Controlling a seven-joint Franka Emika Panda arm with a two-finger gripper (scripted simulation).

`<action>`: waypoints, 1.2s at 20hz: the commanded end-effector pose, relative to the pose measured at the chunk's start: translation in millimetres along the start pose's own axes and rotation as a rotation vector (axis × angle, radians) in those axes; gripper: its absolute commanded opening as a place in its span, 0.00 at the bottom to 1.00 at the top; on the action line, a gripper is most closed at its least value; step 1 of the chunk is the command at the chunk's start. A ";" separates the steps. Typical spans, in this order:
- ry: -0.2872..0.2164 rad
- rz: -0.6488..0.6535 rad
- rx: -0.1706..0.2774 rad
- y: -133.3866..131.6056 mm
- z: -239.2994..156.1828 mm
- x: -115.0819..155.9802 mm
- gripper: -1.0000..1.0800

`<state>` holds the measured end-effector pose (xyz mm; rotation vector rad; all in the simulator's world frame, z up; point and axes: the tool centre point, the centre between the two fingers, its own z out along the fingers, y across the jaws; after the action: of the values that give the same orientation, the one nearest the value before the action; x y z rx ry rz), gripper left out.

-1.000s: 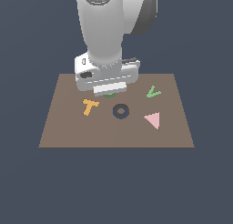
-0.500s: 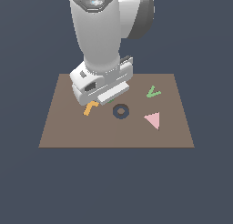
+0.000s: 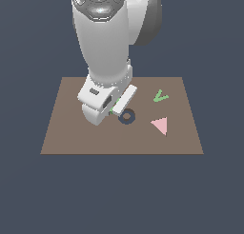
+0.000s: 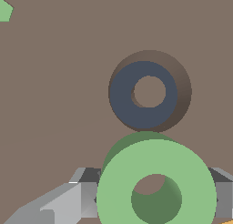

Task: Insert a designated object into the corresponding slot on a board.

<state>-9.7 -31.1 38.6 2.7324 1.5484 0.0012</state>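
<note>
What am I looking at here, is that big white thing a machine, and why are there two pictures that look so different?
The big white thing is a robot arm, drawn by a computer simulation. One picture comes from a camera standing off to the side; the other comes from a camera on the arm's wrist, looking down past its gripper.

Below the arm lies a flat brown board. On it are a green V-shaped piece, a pink triangle and a dark ring-shaped slot with a brown centre.

In the wrist view the grey fingers sit on either side of a green ring, so the gripper seems to hold it. The ring sits close beside the slot, not yet in it.
</note>
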 end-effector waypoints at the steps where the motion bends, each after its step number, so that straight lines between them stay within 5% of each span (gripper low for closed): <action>1: 0.000 -0.110 0.000 3.8 -0.5 5.6 0.00; 13: 0.000 -0.607 0.000 11.5 -1.7 34.5 0.00; 24: 0.000 -0.899 0.000 8.1 -2.1 52.2 0.00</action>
<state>23.5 7.6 40.5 1.8313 2.5519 -0.0003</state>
